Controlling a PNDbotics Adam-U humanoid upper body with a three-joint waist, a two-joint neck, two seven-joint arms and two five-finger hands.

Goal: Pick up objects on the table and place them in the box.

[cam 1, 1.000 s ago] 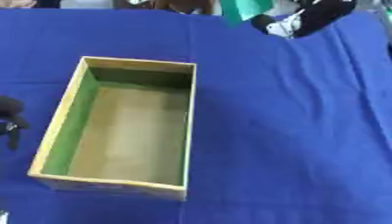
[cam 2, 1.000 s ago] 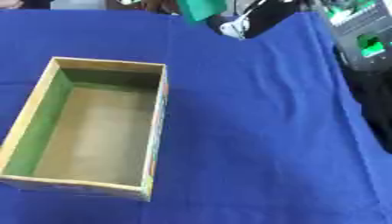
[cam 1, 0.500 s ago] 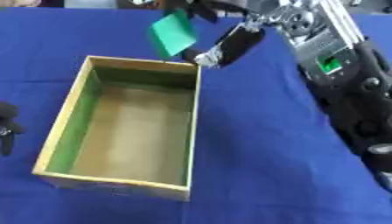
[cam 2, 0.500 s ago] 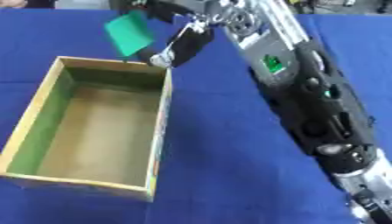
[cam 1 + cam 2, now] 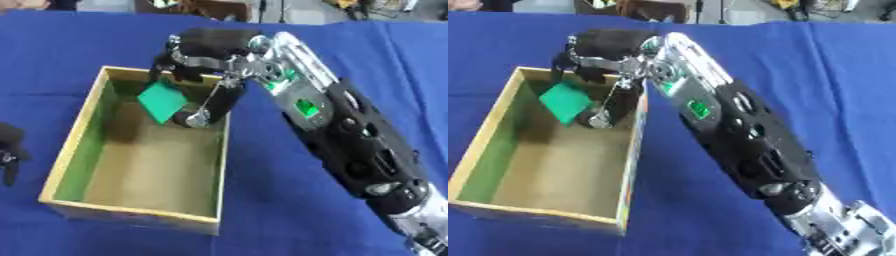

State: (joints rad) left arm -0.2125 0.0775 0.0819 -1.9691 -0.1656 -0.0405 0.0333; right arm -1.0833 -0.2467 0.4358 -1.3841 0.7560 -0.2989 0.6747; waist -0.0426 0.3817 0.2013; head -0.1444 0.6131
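So the right hand (image 5: 210, 50) hung over the far end of the box (image 5: 73, 206), fingers (image 5: 168, 62) pinched on a green block (image 5: 162, 101) just inside. I'd have lowered it below the rim first, then let go, keeping clear of the right wall.

Green block (image 5: 162, 101) hangs tilted over the open, empty wooden box (image 5: 77, 150).

A lab or workshop, judging by the blue-draped table (image 5: 105, 45) and equipment clutter (image 5: 815, 6) behind.
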